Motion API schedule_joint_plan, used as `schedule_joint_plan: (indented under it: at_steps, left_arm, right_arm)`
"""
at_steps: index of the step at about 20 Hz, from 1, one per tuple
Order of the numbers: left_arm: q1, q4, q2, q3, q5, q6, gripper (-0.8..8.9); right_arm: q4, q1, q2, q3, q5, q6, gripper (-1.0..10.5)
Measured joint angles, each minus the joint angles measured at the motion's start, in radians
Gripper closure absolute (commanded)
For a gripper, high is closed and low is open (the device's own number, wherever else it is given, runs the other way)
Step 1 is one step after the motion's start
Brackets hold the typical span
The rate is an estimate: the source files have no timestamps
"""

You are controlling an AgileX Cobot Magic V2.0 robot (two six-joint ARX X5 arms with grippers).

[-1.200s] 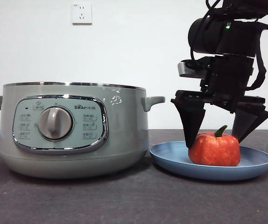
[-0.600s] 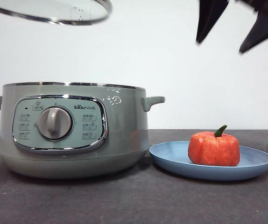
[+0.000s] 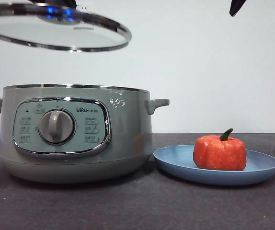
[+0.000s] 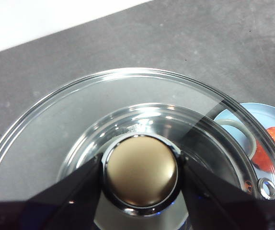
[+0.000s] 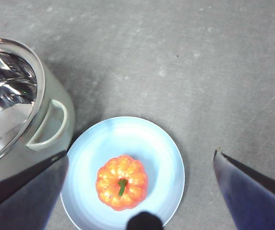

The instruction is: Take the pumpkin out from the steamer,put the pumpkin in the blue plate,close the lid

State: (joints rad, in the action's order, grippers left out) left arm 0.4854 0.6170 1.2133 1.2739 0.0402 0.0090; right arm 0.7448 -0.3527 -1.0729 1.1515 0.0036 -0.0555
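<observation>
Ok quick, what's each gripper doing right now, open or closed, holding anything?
Left gripper: shut on the round glass lid by its knob, above the pot.
Right gripper: open, holding nothing.

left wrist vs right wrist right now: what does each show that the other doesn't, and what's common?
Only the left wrist view: the lid, seen from above, with the left claw shut on its knob.

Only the right wrist view: the steamer uncovered, its shiny inside showing, and the right claw open and empty above the plate.

Both: the pumpkin sitting on the blue plate, one steamer side handle, and the dark table. The left wrist view sees these partly through the glass.
</observation>
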Motion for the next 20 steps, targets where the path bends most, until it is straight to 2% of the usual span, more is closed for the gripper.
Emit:
schedule_joint_plan:
  at_steps: [6, 20]
  left_arm:
    - [0.004, -0.111, 0.002, -0.069, -0.010, -0.027, 8.27]
    - [0.014, -0.156, 0.169, -0.098, -0.036, -0.029, 8.26]
  right_arm:
    - [0.001, 0.000, 0.000, 0.000, 0.000, 0.000, 4.4]
    - [0.002, 0.000, 0.006, 0.000, 0.000, 0.000, 4.4]
